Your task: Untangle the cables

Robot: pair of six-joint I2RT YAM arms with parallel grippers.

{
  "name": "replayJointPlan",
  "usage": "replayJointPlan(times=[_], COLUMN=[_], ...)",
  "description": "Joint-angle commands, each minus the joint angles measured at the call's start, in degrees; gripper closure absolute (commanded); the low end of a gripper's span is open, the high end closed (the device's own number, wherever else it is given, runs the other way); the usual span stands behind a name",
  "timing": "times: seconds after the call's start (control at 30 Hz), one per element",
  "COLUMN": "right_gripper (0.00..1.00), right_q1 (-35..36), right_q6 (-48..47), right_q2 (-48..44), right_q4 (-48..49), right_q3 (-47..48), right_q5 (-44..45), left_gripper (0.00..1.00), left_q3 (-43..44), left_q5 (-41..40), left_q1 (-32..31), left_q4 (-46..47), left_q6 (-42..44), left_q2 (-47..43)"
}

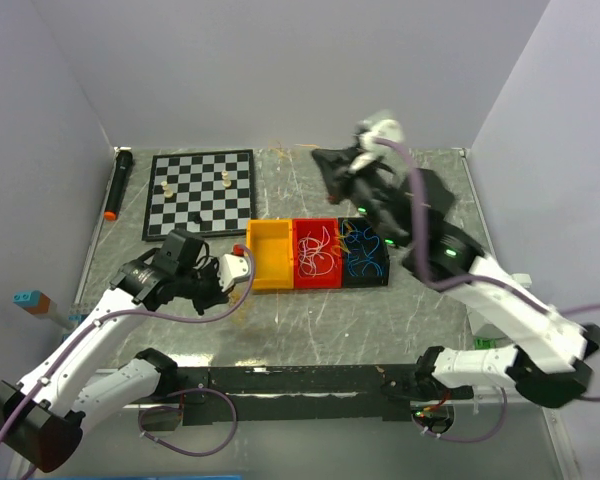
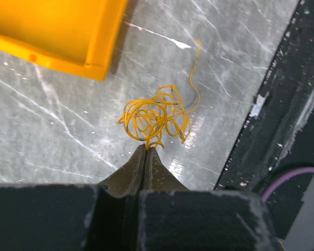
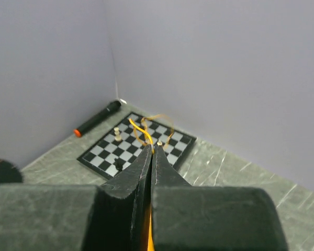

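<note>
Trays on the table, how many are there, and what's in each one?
3, in a row: yellow tray left, looks empty; red tray middle, holding white cable; black tray right, holding blue cable. None seems hidden.

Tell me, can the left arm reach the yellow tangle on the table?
Probably yes: the left gripper, shut, has its tips at the edge of the tangle, nothing between; the bin sits off to one side. Whether a strand is pinched is unclear.

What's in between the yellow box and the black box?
The red box, with curly white wires inside, sits between them. The top view shows it.
</note>
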Motion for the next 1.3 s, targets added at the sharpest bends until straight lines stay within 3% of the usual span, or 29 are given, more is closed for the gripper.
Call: replayJointPlan(times=[0.0,0.47,0.8,1.27], right_gripper=[1.00,1.00,1.00,1.00], right_q1=[-0.12,-0.56,-3.02,-2.93], right_q6=[2.75,10.30,19.62,17.34], right_q2=[5.15,18.26,23.88,26.95], right_q4=[11.69,24.09,24.54,23.22], right_q3=[1.25,-3.22,-3.94,4.15], right_q5=[4.86,10.23,3.72,-1.81], left_gripper=[0.99,0.99,0.99,0.99], left_q3=[1.63,1.72,2.86,3.30], left_q5=[3.27,4.68,4.95,5.30], left_q1=[0.12,0.30,0.38,0.39], left_q4=[-2.19,-2.28,-2.02,-2.63], left_q6=[0.91,0.03,-0.32,0.29], left_q2=[-1.68,-2.39,-1.60,-1.87])
